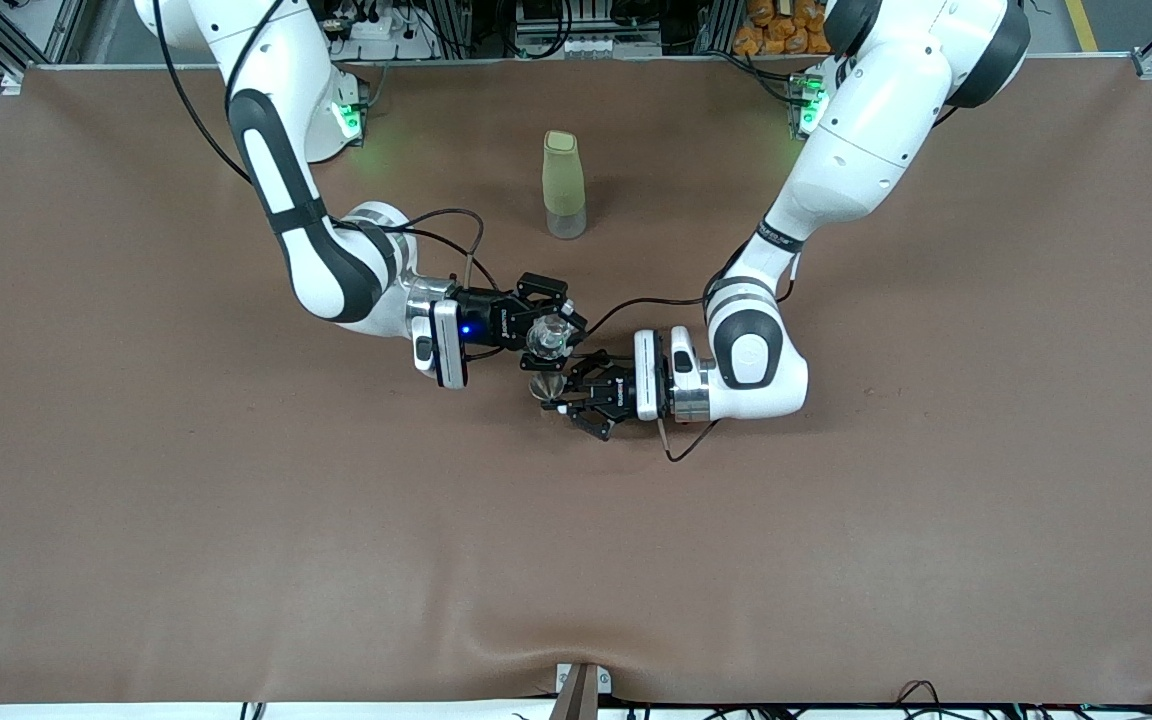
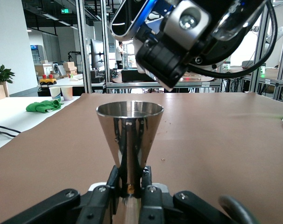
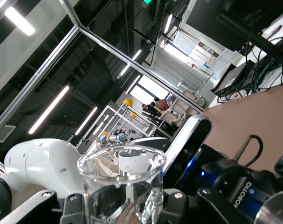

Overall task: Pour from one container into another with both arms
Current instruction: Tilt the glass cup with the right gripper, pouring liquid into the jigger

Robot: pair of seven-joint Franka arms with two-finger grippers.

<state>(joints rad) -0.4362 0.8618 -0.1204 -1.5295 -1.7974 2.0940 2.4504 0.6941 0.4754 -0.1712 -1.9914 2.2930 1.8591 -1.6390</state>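
Two white robot arms met low over the middle of a wide brown tabletop [image 1: 136,520], with bare cloth open all around them out to every edge.

The left pincer [image 1: 564,392] was pinching the narrow waist of a polished metal cone cup [image 1: 543,387], shiny and mirror-smooth, flaring to a round open mouth. In the left wrist view the cone cup [image 2: 129,140] stood upright between the black fingers [image 2: 114,183], its lower half hidden by them.

The right pincer [image 1: 558,322] was pinching a clear glass beaker [image 1: 546,338], held just above and beside the cone cup. In the right wrist view the beaker [image 3: 119,184] showed a thin round rim and faint printed marks; its base was cut off, and whether it held any liquid could not be made out. In that view the left pincer [image 3: 253,193] showed close by.

Well apart from both pincers, toward the arm bases, a tall pale green bottle [image 1: 563,184] with a clear base stood upright and alone.
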